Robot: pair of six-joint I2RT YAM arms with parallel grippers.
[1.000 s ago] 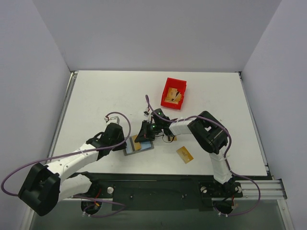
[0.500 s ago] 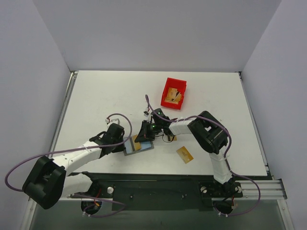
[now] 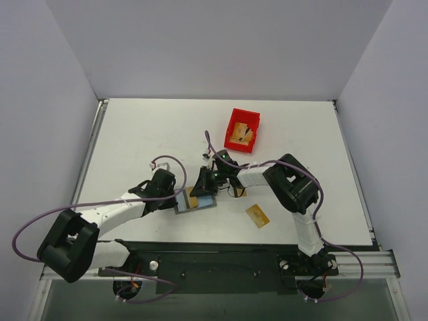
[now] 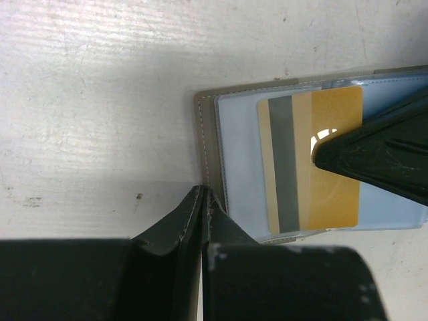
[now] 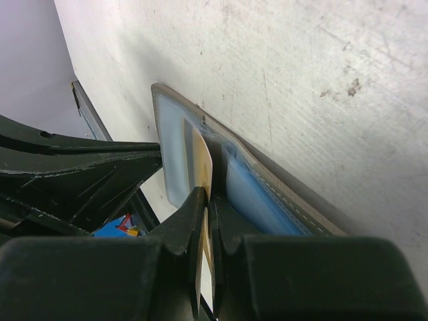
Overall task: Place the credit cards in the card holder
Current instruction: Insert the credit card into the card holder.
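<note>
1. Nearest the arm bases, the loose card (image 3: 258, 215), a small flat gold-tan rectangle, lies askew on the white counter (image 3: 147, 134). It is right of centre, near the right arm's lower link and well apart from both tools.
2. A little farther in, left of centre, lies the card holder (image 4: 204, 134), a small grey squarish stitched wallet. It is opened flat on the counter with its bluish interior facing up.
3. The left tool (image 4: 202, 195) reaches the holder from the left, low over the counter. Its jaws are drawn narrow, with only a thin slit between them, and the tips meet the holder's grey border at a corner. Whether that border is nipped between them or only pressed down, I cannot tell.
4. The right tool (image 5: 206, 197) comes in from the opposite side. It is clamped on the striped card (image 4: 334, 127), a gold-tan rectangle with a grey band near one edge.
5. The striped card sits over the holder's interior, inside the grey border, with its banded end towards the left tool. From the right wrist it shows edge-on between the fingers, its leading edge down where a paler panel meets a bluer one. Whether it has gone under a clear sleeve I cannot tell.
6. Farthest off, the red plastic bin (image 3: 246, 115), small and open-topped, stands on the counter beyond the right tool, well apart from the holder. A gold-tan flat piece (image 3: 239, 137) with a dark mark lies inside, too small to tell more.
</note>
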